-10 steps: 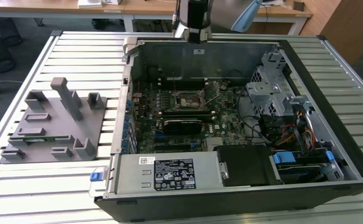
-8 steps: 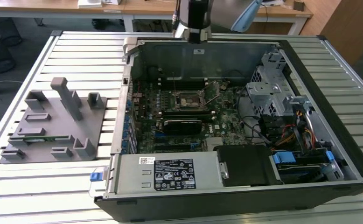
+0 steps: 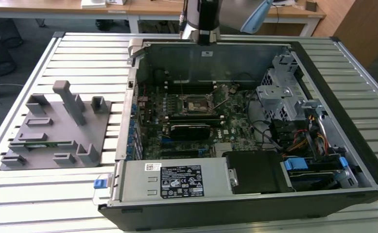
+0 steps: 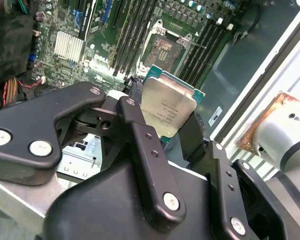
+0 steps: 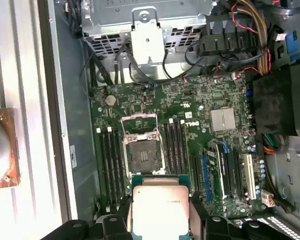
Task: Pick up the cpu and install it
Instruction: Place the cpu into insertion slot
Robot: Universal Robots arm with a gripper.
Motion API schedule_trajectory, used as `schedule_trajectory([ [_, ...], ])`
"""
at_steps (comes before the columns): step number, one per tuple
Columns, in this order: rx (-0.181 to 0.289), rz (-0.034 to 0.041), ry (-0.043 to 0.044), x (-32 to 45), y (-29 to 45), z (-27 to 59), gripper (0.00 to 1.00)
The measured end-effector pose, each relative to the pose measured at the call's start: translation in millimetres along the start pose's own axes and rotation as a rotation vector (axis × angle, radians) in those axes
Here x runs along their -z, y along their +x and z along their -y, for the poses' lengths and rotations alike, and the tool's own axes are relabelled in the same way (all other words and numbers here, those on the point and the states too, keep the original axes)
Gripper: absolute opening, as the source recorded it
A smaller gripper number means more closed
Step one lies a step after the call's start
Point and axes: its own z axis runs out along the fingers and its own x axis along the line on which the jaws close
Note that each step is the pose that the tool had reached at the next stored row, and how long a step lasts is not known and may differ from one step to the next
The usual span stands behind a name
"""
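Fingers (image 4: 140, 132) grasp the cpu (image 4: 167, 107) by its edges, silvery top facing away from the socket (image 5: 141, 152).

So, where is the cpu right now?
The cpu is clamped in the tool, up in the air over the motherboard. In both wrist views the open socket lies just beyond it, not yet reached.

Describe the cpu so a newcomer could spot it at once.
Find the open computer case on the slatted table and the green motherboard inside. Above them, the black gripper clamps the cpu: a small square chip with a silvery top, unlike the dark, empty socket.
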Motion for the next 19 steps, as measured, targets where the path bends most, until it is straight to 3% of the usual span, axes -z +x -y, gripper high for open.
schedule_trajectory([
  [5, 0.049, -0.0003, -0.0007, -0.3, 0.0, 0.0, 0.54],
  [9, 0.005, -0.0001, -0.0001, -0.5, 0.0, 0.1, 0.54],
  [17, 0.010, -0.0001, -0.0001, -0.5, 0.0, 0.0, 0.54],
  [19, 0.034, -0.0003, -0.0005, -0.8, 0.0, 0.0, 0.54],
])
